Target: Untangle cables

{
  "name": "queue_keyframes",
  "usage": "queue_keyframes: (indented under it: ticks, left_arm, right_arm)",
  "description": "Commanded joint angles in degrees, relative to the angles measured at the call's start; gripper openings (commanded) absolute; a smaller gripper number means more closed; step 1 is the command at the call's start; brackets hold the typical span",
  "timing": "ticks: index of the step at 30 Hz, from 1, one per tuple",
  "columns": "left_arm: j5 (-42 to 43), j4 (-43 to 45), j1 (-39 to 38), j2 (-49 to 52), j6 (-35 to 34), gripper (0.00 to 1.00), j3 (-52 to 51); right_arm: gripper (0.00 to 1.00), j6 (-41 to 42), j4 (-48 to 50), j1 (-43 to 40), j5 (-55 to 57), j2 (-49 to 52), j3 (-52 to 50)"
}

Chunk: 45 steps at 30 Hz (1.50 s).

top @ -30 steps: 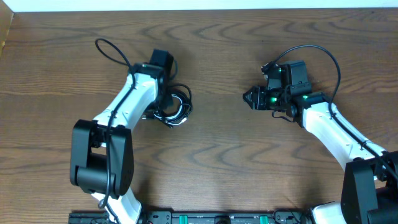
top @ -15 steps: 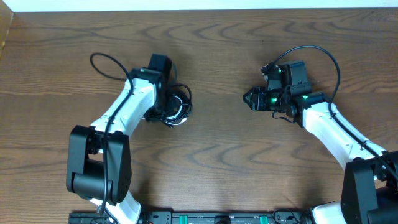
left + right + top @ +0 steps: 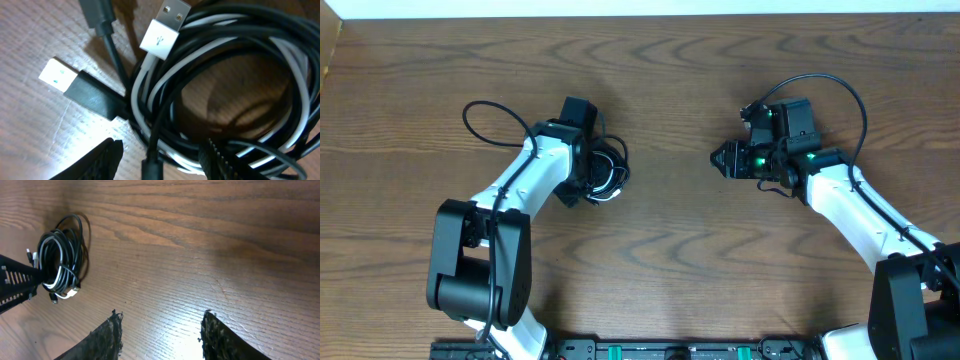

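The cables (image 3: 608, 170) lie on the wood as one coiled bundle, left of centre. In the left wrist view the black cable (image 3: 235, 37) and the white cable (image 3: 141, 87) loop together. A white USB plug (image 3: 165, 27) and a black-bodied plug (image 3: 90, 95) stick out at the left. My left gripper (image 3: 582, 186) is down on the bundle's left edge, open. Its fingertips (image 3: 102, 161) straddle a black plug end (image 3: 152, 167) and several strands without pinching them. My right gripper (image 3: 722, 158) hovers open over bare wood, well right of the bundle (image 3: 60, 265), with nothing between its fingers (image 3: 107, 337).
The left arm's own thick black wire (image 3: 485, 118) arcs out to the left of its wrist. The right arm's wire (image 3: 840, 90) loops over its wrist. The table's far edge (image 3: 640, 14) runs along the top.
My left gripper's jaws have opened over the bundle, and its arm has swung slightly so its wire loop sits further left. The right arm has not moved.
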Motion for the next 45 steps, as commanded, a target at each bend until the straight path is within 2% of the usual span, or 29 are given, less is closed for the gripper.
queue_keyframes:
  ticks: [1,6,7,10,11,12,13,15,17,21,22,23,26,30,32,38,42,45]
  left_arm:
    - [0.04,1.57,0.02,0.13,-3.80,0.55,-2.38]
    - [0.04,8.57,0.02,0.13,-6.78,0.53,-6.62]
    - [0.07,9.51,0.02,0.13,-6.78,0.49,-7.15]
    - [0.09,9.75,0.02,0.13,-6.71,0.23,-7.32]
    - [0.13,9.77,0.02,0.13,-6.71,0.12,-7.32]
    - [0.13,9.77,0.02,0.13,-6.71,0.08,-7.32]
    - [0.13,9.79,0.04,0.13,-6.71,0.08,-7.28]
    - [1.03,10.19,0.22,0.02,-6.54,0.08,-7.17]
    - [3.82,10.73,0.87,-0.07,-5.86,0.08,-6.93]
    - [20.04,13.42,5.90,-0.09,-5.81,0.08,-6.10]
    - [25.79,14.71,7.54,-0.09,-5.81,0.08,-6.10]
    - [35.19,16.81,10.12,-0.09,-5.84,0.08,-6.10]
    - [50.62,20.70,14.43,-0.09,-5.84,0.08,-6.10]
    - [63.28,23.89,17.92,-0.09,-5.88,0.08,-6.10]
    - [65.66,24.13,18.71,-0.09,-5.88,0.08,-6.10]
    - [65.68,24.11,18.34,-0.09,-3.13,0.08,-6.10]
    - [66.99,24.09,18.34,-0.09,-1.86,0.08,-6.10]
    - [69.66,24.09,18.34,-0.09,2.40,0.08,-6.10]
  right_arm:
    - [0.49,-0.04,0.17,0.24,0.28,-0.04,0.22]
    - [0.50,-0.04,0.59,0.24,0.28,-0.04,0.22]
    - [0.50,-0.04,0.57,0.24,0.26,-0.04,0.22]
    - [0.50,-0.04,0.57,0.24,0.26,-0.04,0.22]
    - [0.50,-0.04,0.57,0.24,0.24,-0.04,0.22]
    - [0.50,-0.02,0.57,0.24,0.24,-0.04,0.22]
    - [0.47,-0.04,0.57,0.24,0.24,-0.04,0.22]
    - [0.37,0.00,0.57,0.24,-0.11,-0.04,0.22]
    - [0.34,0.02,0.87,0.24,-2.19,-0.04,0.22]
    - [0.40,-0.07,3.26,0.24,-12.70,-0.04,0.22]
    - [0.43,-0.07,4.09,0.24,-15.34,-0.04,0.22]
    - [0.46,-0.07,5.14,0.24,-18.88,-0.04,0.22]
    - [0.47,-0.04,6.19,0.37,-23.41,-0.04,0.22]
    - [0.47,0.52,8.92,1.40,-26.64,-0.04,0.22]
    - [0.47,2.38,12.33,2.10,-26.60,-0.04,0.22]
    - [0.45,10.05,27.96,6.29,-25.57,-0.04,0.22]
    - [0.44,13.94,31.08,10.16,-17.99,-0.04,0.22]
    - [0.43,13.86,30.82,13.35,-13.16,-0.04,0.22]
